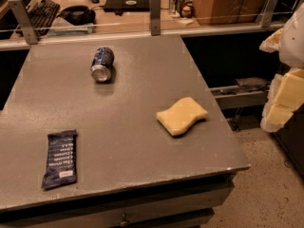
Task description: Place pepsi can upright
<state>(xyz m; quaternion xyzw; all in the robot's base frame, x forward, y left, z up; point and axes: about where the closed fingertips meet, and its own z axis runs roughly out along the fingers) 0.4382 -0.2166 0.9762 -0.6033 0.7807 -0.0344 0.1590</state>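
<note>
The pepsi can (102,64) lies on its side at the back left of the grey table (142,94), its silver end facing the front. It is dark blue with silver rims. My gripper (271,80) hangs at the right edge of the view, off the table's right side and well away from the can. Its yellowish fingers (284,99) stand apart and hold nothing.
A yellow sponge (182,115) lies right of the table's middle. A flat dark blue snack wrapper (60,158) lies at the front left. A glass rail with metal posts (155,13) runs along the back edge; behind it are a desk, a keyboard (42,12) and silver-green cans (177,1).
</note>
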